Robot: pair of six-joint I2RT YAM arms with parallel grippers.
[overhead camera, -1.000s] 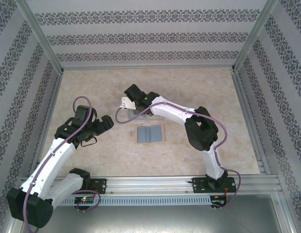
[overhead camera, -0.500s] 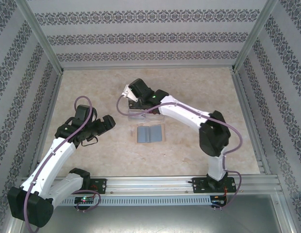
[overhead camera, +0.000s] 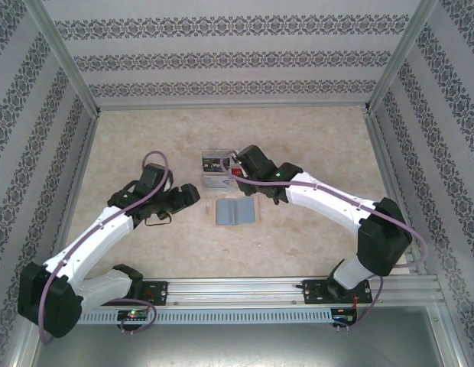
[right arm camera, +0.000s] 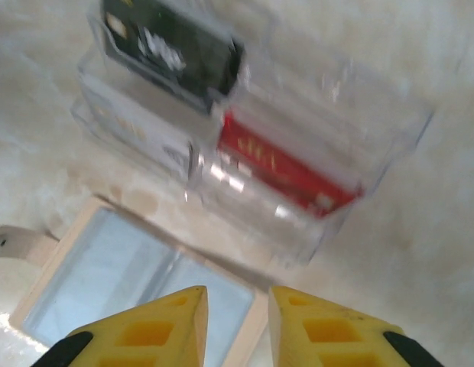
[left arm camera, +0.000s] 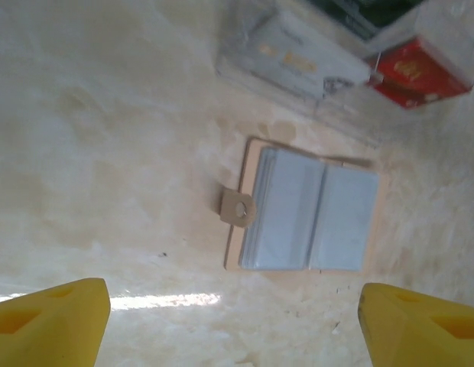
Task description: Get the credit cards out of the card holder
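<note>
Approach: right gripper (right arm camera: pixel 237 325), narrow and empty, hangs by the holder (right arm camera: pixel 374 122), moving towards the tan folder; left gripper (left arm camera: pixel 233 325) wide.

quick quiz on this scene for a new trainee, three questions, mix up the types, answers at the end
1. True or false: the red card sits inside the clear card holder.
2. Which one has its fingers spread wider? A) the left hand B) the right hand C) both the same
3. Fill in the missing word: the tan folder with blue-grey sleeves lies flat on the table, and it is ___ (open or closed).

Key: 1 true. 2 A. 3 open.
</note>
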